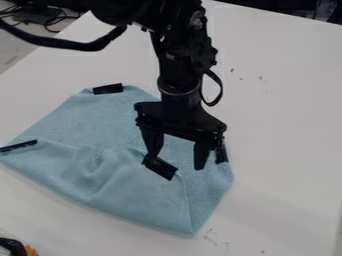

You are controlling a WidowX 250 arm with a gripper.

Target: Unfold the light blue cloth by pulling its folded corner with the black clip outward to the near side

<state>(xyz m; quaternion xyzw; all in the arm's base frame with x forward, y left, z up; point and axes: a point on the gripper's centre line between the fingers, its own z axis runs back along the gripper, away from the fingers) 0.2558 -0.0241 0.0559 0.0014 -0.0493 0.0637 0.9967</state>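
Note:
The gripper (177, 159) hangs over the right part of a light blue cloth (107, 120), its two fingers apart and pointing down. Its left fingertip is at a black patch (159, 167) on a folded-over corner of the cloth; whether they touch I cannot tell. The right fingertip stands over the cloth, beside another black patch (221, 154) at the right edge, partly hidden behind the gripper. More black patches mark the top corner (108, 89) and the left corner (19, 146). The front part of the cloth is folded over with wrinkles.
The cloth lies on a white table (280, 110). A black object with an orange part (31, 250) is at the lower left corner. Dark cables (57, 20) lie beyond the table at the upper left. Small dark marks dot the table.

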